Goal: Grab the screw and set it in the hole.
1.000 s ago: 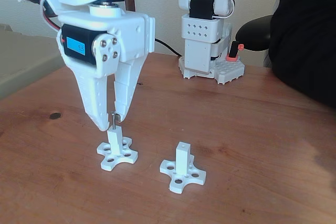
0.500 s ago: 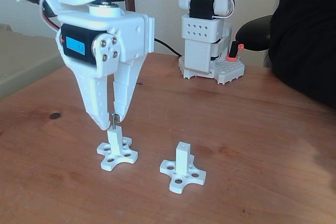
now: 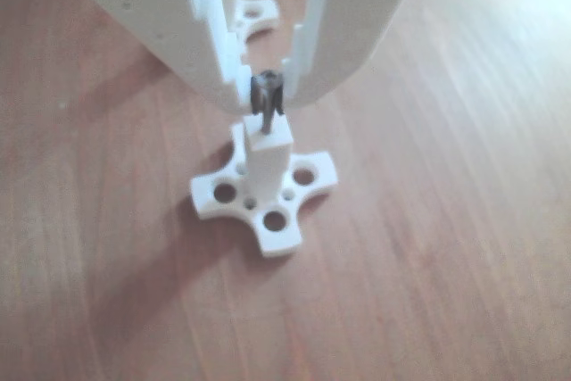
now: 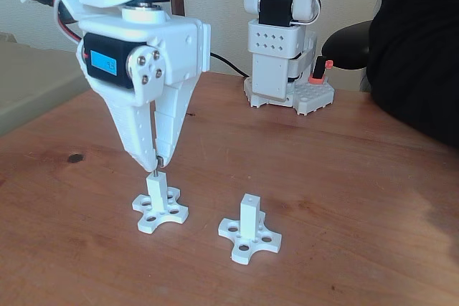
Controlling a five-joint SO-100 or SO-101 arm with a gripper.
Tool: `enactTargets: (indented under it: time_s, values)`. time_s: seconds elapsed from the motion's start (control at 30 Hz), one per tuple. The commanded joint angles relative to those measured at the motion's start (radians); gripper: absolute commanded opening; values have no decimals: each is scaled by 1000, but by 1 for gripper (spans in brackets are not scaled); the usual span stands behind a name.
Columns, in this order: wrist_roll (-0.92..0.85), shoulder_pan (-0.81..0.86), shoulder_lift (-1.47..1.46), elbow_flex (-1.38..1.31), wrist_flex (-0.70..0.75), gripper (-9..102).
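In the other view the screw [image 3: 266,103] stands upright, a thin dark pin with its lower end in the hole on top of a white square post [image 3: 268,151] with a cross-shaped base [image 3: 268,211]. My white gripper [image 3: 266,94] is shut on the screw's upper part. The fixed view shows the gripper [image 4: 154,166] pointing straight down over the left post [image 4: 157,190], with only a short bit of the screw [image 4: 154,172] showing between tips and post. A second, similar post [image 4: 249,214] stands free to the right.
Another white arm's base [image 4: 280,62] stands at the back of the wooden table [image 4: 344,198]. A person in dark clothing [image 4: 423,48] sits at the right edge. The table's left edge runs behind the gripper. In the other view a second cross base [image 3: 252,13] lies behind the fingers.
The gripper's tips have closed together, and less of the screw shows between them. Both posts have stayed put.
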Motion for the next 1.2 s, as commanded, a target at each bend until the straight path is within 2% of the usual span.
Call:
enactTargets:
  time_s: [0.0,0.2,1.17]
  values:
    - [-14,3,26,-81,-18,0]
    - [-15,5,25,-80,-34,-4]
    - [-37,6,63,-172,23,-4]
